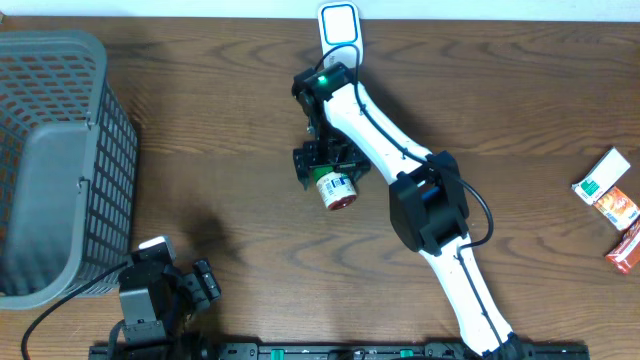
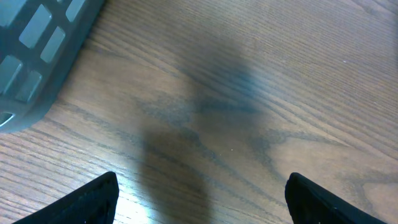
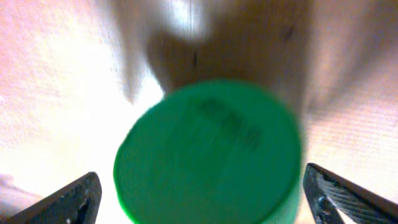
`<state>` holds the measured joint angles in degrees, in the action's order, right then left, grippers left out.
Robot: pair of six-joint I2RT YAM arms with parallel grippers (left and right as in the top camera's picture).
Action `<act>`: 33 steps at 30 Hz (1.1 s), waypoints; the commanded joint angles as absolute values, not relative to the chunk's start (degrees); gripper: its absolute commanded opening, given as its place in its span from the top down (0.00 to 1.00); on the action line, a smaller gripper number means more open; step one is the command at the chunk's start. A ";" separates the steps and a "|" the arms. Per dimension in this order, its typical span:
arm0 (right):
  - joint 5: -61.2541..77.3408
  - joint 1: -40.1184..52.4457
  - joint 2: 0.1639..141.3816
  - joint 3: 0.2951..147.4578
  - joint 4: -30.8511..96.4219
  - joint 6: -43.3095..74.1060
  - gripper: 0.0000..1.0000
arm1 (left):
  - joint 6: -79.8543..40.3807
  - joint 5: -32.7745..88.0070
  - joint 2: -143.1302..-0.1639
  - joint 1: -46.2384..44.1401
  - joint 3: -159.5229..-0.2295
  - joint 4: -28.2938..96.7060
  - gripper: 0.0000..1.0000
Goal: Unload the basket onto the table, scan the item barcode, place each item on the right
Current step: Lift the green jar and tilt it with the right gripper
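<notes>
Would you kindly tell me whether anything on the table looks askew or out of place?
The small green-lidded container appears to lie on its side mid-table rather than upright, with its lid between the open jaws of the right gripper. The packets by the right edge lie at mixed angles. Nothing looks spilled or damaged.

Brown wood-grain table (image 1: 220, 120); soft shadows

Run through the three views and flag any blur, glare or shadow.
Right wrist view: the green lid is smeared out of focus, and the table beside it is washed out pale. Left wrist view: wood grain sharp, one broad dark shadow across the middle. Overhead view: evenly lit and crisp.
</notes>
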<state>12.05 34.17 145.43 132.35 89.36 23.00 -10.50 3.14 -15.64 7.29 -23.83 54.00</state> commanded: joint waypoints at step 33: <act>12.34 37.85 143.98 132.88 80.55 22.22 0.49 | -10.17 3.62 -15.51 7.31 -24.21 54.17 0.14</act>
<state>12.91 38.59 145.25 132.35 81.28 23.20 -10.50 3.14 -15.64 7.29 -23.83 54.00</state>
